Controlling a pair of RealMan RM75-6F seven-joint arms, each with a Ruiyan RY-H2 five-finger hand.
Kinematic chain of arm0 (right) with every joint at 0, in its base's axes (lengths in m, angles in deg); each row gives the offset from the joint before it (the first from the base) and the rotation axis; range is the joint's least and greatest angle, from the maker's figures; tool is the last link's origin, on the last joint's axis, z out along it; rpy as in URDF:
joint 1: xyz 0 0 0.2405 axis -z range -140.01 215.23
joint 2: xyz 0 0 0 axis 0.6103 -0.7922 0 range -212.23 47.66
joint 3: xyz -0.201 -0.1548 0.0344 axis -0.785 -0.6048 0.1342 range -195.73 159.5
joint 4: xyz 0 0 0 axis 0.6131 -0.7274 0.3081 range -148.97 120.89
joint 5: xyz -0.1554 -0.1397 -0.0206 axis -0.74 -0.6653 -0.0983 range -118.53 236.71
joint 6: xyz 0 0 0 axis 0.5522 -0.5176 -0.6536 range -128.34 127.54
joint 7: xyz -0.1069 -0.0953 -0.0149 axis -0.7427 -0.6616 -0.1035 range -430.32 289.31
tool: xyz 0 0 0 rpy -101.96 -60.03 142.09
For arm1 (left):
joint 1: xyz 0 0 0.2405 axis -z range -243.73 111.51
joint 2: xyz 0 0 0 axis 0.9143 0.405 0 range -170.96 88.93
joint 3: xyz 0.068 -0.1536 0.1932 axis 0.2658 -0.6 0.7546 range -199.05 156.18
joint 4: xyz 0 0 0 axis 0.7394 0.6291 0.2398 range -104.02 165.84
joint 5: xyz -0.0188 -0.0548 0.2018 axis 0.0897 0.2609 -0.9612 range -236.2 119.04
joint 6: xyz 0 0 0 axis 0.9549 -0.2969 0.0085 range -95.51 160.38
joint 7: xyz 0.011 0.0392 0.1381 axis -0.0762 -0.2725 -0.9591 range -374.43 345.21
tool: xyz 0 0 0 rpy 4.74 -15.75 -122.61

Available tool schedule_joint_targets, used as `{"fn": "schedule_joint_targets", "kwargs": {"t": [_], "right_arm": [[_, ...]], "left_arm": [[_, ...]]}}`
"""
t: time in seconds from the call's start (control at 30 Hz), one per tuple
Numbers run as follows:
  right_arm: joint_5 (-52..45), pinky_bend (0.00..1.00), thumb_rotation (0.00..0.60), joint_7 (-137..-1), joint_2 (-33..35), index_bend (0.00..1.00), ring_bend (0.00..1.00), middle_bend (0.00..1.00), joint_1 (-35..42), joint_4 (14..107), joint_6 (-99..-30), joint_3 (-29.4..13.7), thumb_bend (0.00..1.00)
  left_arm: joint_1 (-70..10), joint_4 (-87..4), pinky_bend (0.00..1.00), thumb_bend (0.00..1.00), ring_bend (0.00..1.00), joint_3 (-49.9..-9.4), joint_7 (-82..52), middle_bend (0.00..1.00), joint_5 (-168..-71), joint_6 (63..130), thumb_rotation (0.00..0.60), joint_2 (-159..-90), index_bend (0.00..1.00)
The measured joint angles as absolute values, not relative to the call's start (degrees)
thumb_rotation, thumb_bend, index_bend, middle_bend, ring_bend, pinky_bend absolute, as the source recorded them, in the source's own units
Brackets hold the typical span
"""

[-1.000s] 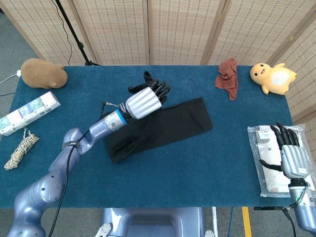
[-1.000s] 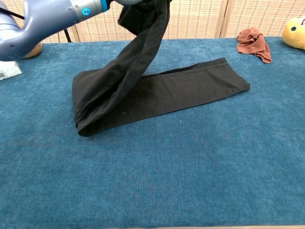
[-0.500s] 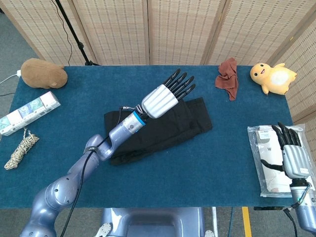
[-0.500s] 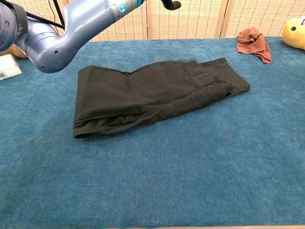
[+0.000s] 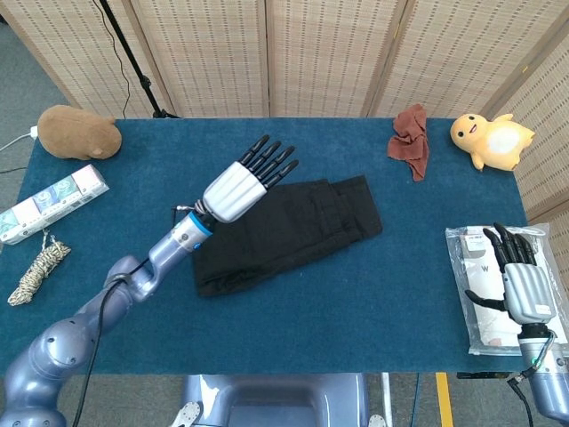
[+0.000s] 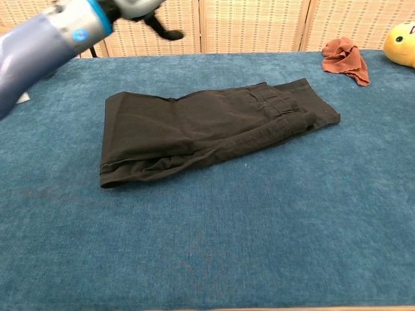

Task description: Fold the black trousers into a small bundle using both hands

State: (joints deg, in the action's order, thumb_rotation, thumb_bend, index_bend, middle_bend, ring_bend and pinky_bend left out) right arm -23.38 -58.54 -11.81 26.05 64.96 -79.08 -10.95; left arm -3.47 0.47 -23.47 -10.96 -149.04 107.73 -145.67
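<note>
The black trousers (image 5: pixel 293 227) lie folded in half on the blue table, a long flat strip running from lower left to upper right, also seen whole in the chest view as black trousers (image 6: pixel 207 129). My left hand (image 5: pixel 246 181) hovers above their left half with fingers straight and spread, holding nothing; in the chest view only its forearm and a fingertip show at the top left. My right hand (image 5: pixel 521 276) rests far off at the table's right edge, fingers extended over a plastic packet, empty.
A clear plastic packet (image 5: pixel 480 294) lies under the right hand. A rust-red cloth (image 5: pixel 411 138) and a yellow duck toy (image 5: pixel 489 138) sit at the back right. A brown plush (image 5: pixel 78 132), a box (image 5: pixel 53 203) and a rope coil (image 5: pixel 40 267) sit at the left.
The left hand carried one trouser end over and dropped it on the other half, then opened and drew back to the left. The trousers now lie doubled. The right hand stayed still.
</note>
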Motion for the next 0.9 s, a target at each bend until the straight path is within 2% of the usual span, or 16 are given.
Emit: {"fn": "schedule_joint_targets", "kwargs": {"t": [0.2, 0.47, 0.53, 0.6, 0.63, 0.9], "right_arm": [[-23.7, 0.0, 0.6, -59.9, -11.5, 0.0, 0.0, 0.0, 25.8, 65.4, -79.0, -11.2, 0.0], [-23.8, 0.0, 0.6, -60.5, -11.2, 0.0, 0.0, 0.0, 25.7, 65.6, -78.7, -11.4, 0.0], [-23.7, 0.0, 0.6, -60.6, -11.2, 0.0, 0.0, 0.0, 25.7, 65.6, -78.7, -11.4, 0.0], [-23.6, 0.0, 0.6, -60.5, -11.1, 0.0, 0.0, 0.0, 25.7, 65.4, -78.7, -11.4, 0.0], [-23.6, 0.0, 0.6, -60.5, -11.1, 0.0, 0.0, 0.0, 25.7, 65.3, -78.6, -11.4, 0.0], [-23.6, 0.0, 0.6, -60.3, -11.0, 0.0, 0.0, 0.0, 25.6, 65.1, -78.2, -11.5, 0.0]], "left_arm": [[-10.4, -3.7, 0.06, 0.2, 0.0, -18.7, -5.7, 0.0, -151.8, 110.6, 0.6, -139.9, 0.0], [-16.9, -1.6, 0.08, 0.2, 0.0, -14.9, 0.3, 0.0, -155.2, 116.1, 0.6, -138.7, 0.0], [-18.6, 0.0, 0.14, 0.21, 0.02, -13.9, 2.6, 0.02, -156.1, 117.6, 0.6, -139.0, 0.07], [-20.2, 1.9, 0.19, 0.24, 0.07, -13.1, 4.4, 0.09, -156.9, 119.4, 0.6, -139.7, 0.21], [-21.2, 3.5, 0.19, 0.24, 0.08, -12.6, 5.5, 0.11, -157.3, 120.5, 0.6, -140.3, 0.23], [-26.7, 14.6, 0.19, 0.24, 0.1, -9.0, 13.7, 0.13, -160.2, 121.1, 0.6, -144.7, 0.26]]}}
